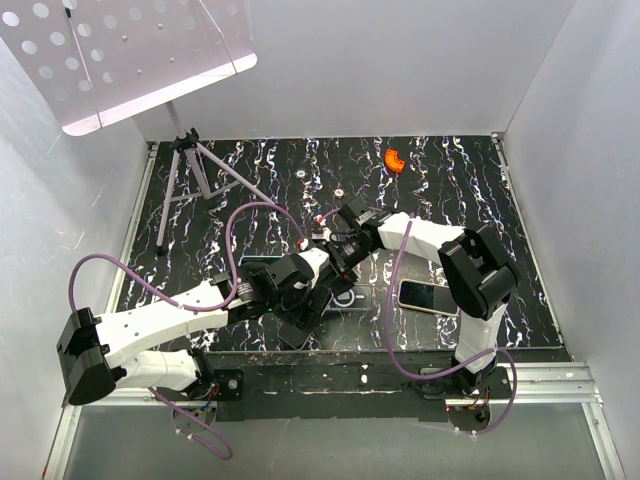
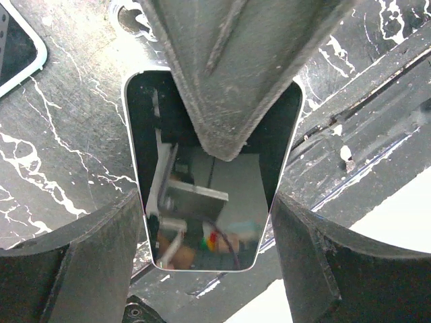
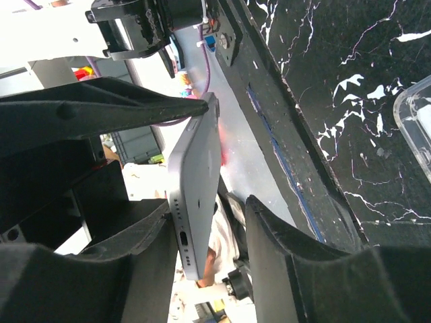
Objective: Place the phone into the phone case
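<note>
The phone [image 2: 209, 202], with a glossy dark screen and a pale grey back, is held off the table between both grippers. My left gripper [image 2: 205, 202] is shut on its two long edges. My right gripper [image 3: 209, 208] is open around it. In the right wrist view the phone [image 3: 199, 175] stands edge-on, touching the left finger, with a gap to the right finger. One right finger lies over the screen in the left wrist view. The clear-rimmed phone case [image 1: 427, 297] lies flat to the right of the grippers. It also shows in the left wrist view [image 2: 17, 47] and the right wrist view [image 3: 417, 128].
A small orange object [image 1: 394, 160] lies at the back of the black marbled mat. A tripod stand [image 1: 190, 170] with a perforated white board [image 1: 120, 50] is at the back left. A black rail [image 1: 330, 370] runs along the near edge.
</note>
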You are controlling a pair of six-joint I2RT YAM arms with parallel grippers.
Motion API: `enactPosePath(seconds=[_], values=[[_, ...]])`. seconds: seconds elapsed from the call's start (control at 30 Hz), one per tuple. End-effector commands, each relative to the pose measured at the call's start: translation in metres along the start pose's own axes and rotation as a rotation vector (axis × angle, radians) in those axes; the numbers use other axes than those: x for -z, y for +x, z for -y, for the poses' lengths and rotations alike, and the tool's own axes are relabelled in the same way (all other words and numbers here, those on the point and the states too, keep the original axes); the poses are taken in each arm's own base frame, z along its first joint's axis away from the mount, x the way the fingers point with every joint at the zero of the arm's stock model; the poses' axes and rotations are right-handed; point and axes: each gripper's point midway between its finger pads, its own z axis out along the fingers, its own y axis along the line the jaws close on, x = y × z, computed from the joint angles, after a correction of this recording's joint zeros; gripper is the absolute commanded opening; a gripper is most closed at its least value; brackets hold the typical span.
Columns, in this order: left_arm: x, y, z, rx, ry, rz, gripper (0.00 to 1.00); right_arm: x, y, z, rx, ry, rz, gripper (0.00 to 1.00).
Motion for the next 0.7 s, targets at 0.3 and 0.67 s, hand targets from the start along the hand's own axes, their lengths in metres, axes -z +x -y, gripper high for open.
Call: enactPosePath(seconds=[0.3, 0.67], values=[[0.019, -0.031, 0.017, -0.016, 0.068, 0.118, 0.00, -0.007, -0.001, -0.018, 0.028, -0.129, -0.077, 0.10], [0.013, -0.027, 0.002, 0.006, -0.015, 0.111, 0.02, -0.006, -0.003, -0.016, 0.037, -0.082, -0.052, 0.01]])
